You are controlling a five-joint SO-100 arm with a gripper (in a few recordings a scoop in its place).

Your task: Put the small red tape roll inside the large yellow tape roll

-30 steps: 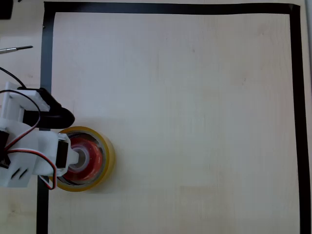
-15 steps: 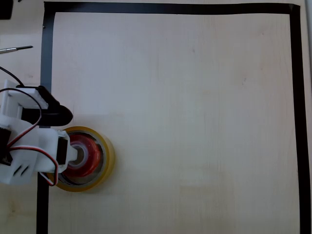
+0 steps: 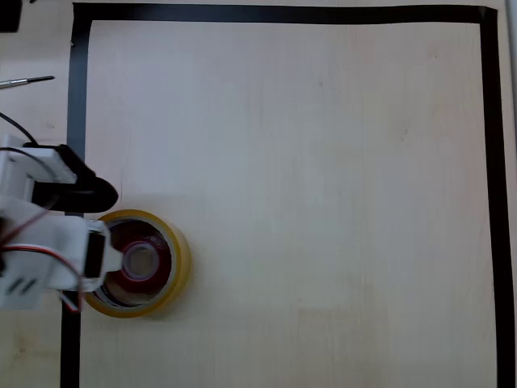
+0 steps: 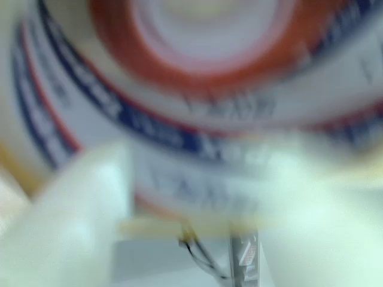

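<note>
Seen from overhead, the large yellow tape roll (image 3: 179, 260) lies flat near the left tape line. The small red tape roll (image 3: 161, 263) lies flat inside its hole, free of the fingers. My gripper (image 3: 113, 228) sits at the yellow roll's left rim and is nearly shut: the black finger (image 3: 95, 192) is above the roll and the white finger (image 3: 109, 259) overlaps its left edge. The wrist view is a blurred close-up, with the red roll (image 4: 197, 66) at the top, the yellow roll's printed core (image 4: 155, 131) below it and pale fingers (image 4: 78, 227) at the bottom.
A black tape line (image 3: 77, 121) frames the pale wooden table (image 3: 323, 202); the rolls lie just inside its left side. A thin metal tool (image 3: 28, 81) lies outside the frame at the upper left. Open tabletop stretches to the right of the rolls.
The arm has hardly moved, and its white finger still reaches over the yellow roll's left edge. The yellow roll has stayed in place; the red roll has dropped into its hole.
</note>
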